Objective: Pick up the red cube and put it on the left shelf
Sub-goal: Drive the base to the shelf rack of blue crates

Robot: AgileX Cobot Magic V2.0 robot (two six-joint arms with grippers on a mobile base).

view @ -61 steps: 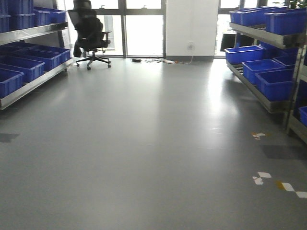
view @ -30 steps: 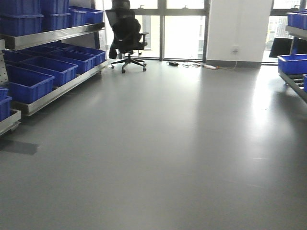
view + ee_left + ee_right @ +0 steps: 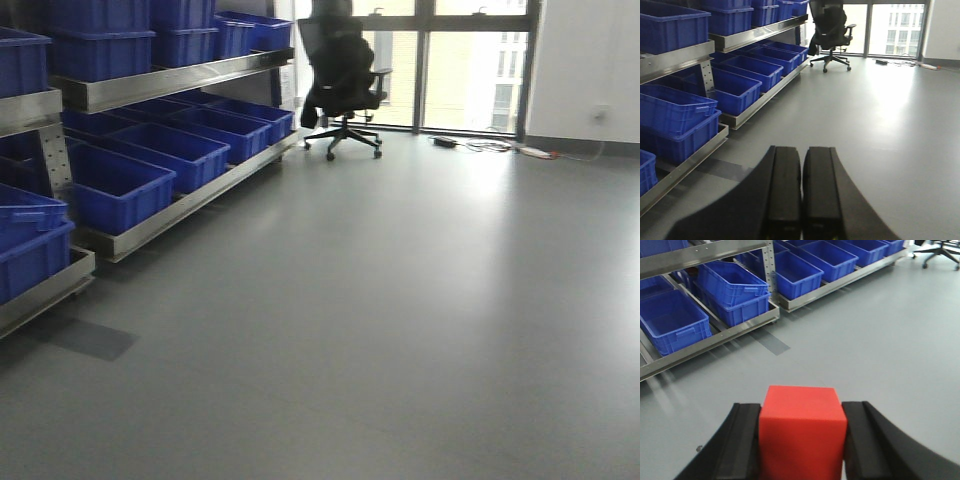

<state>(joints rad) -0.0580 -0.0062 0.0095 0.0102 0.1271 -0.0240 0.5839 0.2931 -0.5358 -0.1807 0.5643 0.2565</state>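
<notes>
Between the R gripper (image 3: 801,452) fingers sits the red cube (image 3: 802,422), clamped both sides, over the grey floor (image 3: 880,355). L gripper (image 3: 801,192) is clenched, pads touching, nothing held. To the left stands the left shelf (image 3: 175,82) w/ blue crates (image 3: 130,180); office chair (image 3: 343,80) beyond.

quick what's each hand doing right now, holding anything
left hand: closed, nothing between its fingers.
right hand: closed on the red cube.
</notes>
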